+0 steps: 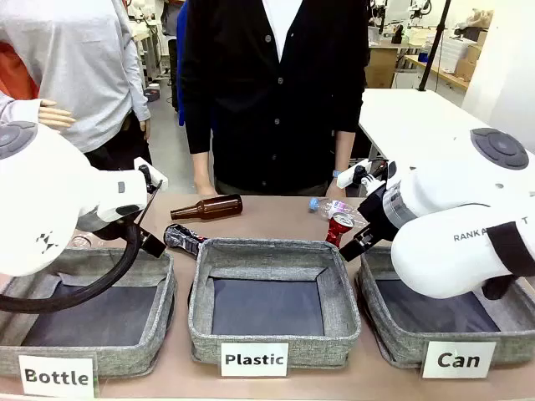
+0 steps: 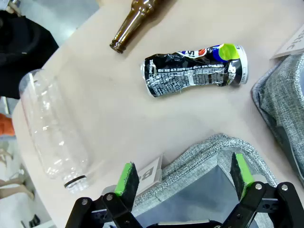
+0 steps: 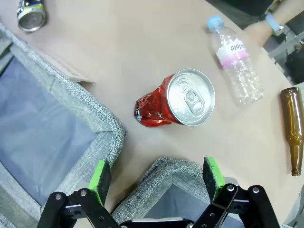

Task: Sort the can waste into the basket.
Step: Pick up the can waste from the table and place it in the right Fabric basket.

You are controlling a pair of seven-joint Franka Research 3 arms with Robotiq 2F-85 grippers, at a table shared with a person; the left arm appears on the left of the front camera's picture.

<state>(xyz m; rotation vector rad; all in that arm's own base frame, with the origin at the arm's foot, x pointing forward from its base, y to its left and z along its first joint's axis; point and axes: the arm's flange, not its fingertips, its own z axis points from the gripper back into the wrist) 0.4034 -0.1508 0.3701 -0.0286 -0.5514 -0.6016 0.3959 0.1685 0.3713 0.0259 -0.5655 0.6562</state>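
Note:
The crushed red can [image 3: 178, 99] with a silver top lies on the table just beyond the corner of the Can basket [image 3: 166, 173]. My right gripper [image 3: 156, 178] hangs open over that corner, a little short of the can. In the front view the red can [image 1: 340, 227] sits behind the Plastic basket's right corner, close to my right gripper [image 1: 361, 242]. The black patterned can [image 2: 194, 71] lies on its side past my open left gripper [image 2: 185, 178], which hovers over a basket corner. Seen from the front, that black can [image 1: 184, 240] rests beside my left gripper [image 1: 150, 241].
A brown bottle [image 1: 209, 209] and a clear plastic bottle [image 1: 330, 209] lie near the far edge. Another clear bottle [image 2: 52, 128] lies behind the Bottle basket [image 1: 125, 355]. The Plastic basket [image 1: 276, 251] stands in the middle. A person [image 1: 276, 92] stands across the table.

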